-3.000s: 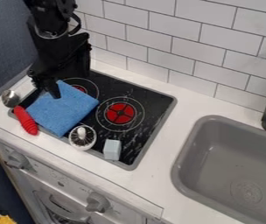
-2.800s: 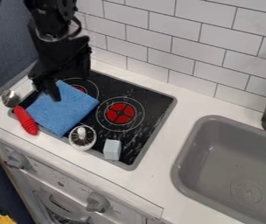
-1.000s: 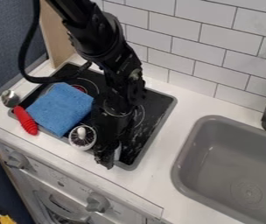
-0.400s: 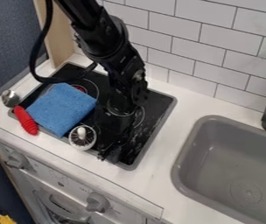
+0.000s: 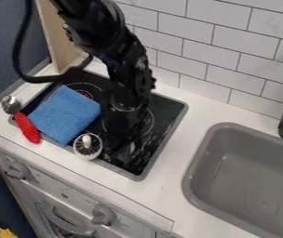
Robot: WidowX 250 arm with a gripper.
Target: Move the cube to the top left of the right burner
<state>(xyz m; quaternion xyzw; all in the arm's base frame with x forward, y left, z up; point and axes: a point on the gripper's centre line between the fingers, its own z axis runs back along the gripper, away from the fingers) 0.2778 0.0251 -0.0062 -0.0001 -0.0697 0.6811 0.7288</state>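
Judging from how the things lie, the work is perhaps in the carrying part, but I cannot confirm it. The dark hand of the robot is low over the black glass stove top, just beside the round white brush with a pale knob. It is near the front side of the right burner with its thin pale ring, and the arm covers the middle and the left of this burner. How far the hand is open, I cannot tell, and also not whether it has hold of something. The place of the cube I cannot tell exactly; my guess is that it is at the hand or behind it. So the grasp may be done, but this is only a judgement. What is left, I think, is to bring the cube over the top left part of the burner, put it down softly, let it go and lift away. The folded blue cloth lies near this path, so some care is needed not to push it
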